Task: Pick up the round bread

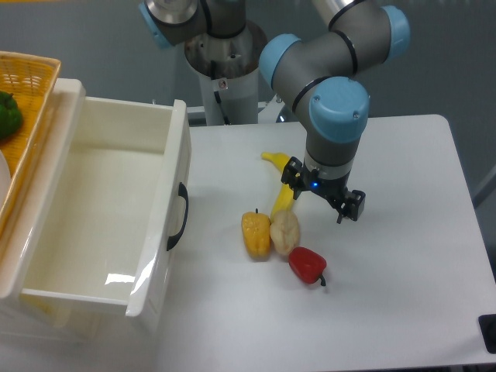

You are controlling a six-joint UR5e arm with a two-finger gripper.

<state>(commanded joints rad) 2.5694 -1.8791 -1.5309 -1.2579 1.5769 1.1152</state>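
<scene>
one red pepper (308, 265), one round bread (284, 232), one yellow pepper (256, 235), one banana (280, 184).

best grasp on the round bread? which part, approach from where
Come from straight above, fingers closing along the length of the round bread, probably one at its upper end and one at its lower end. It lies upright-oval in the picture; the yellow pepper sits tight against its left and the red pepper near its lower right, so sideways closing looks blocked. The gripper hangs up-right.

Readable text: none was seen.
Labels or brands: none could be made out on the arm (325, 62).
Numbers or signs: none were legible.
</scene>
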